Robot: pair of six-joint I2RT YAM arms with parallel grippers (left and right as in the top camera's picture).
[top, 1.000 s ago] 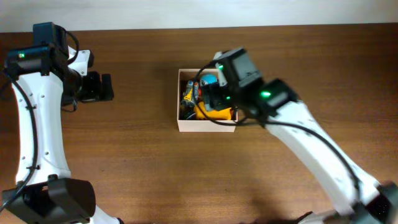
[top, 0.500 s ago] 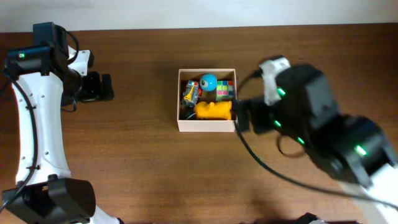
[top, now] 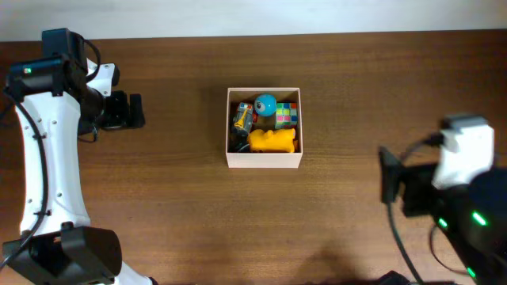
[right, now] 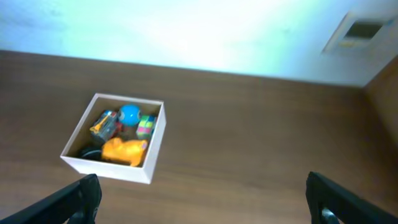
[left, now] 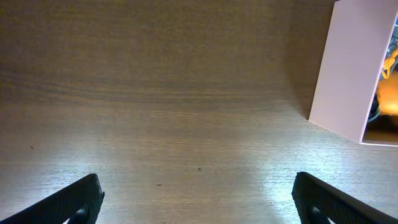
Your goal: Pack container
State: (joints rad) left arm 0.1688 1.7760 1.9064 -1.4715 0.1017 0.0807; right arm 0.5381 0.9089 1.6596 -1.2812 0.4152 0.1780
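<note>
The container (top: 264, 160) is a square white-walled box in the middle of the table. Inside it lie a yellow toy (top: 272, 141), a blue ball (top: 265, 104), a multicoloured cube (top: 287, 115) and a small can-like toy (top: 242, 119). It shows in the right wrist view (right: 111, 168) and its white wall in the left wrist view (left: 345, 74). My left gripper (top: 136, 111) is open and empty, well left of the container. My right gripper (top: 390, 184) is open and empty, raised at the right, far from the container.
Brown wooden table (top: 182, 206). A pale wall runs along the far table edge (top: 253, 16). My right arm's body (top: 467, 214) fills the lower right corner of the overhead view.
My right arm has pulled back from over the container to the lower right and risen. The toys in the container are now uncovered. The left arm has not moved.
</note>
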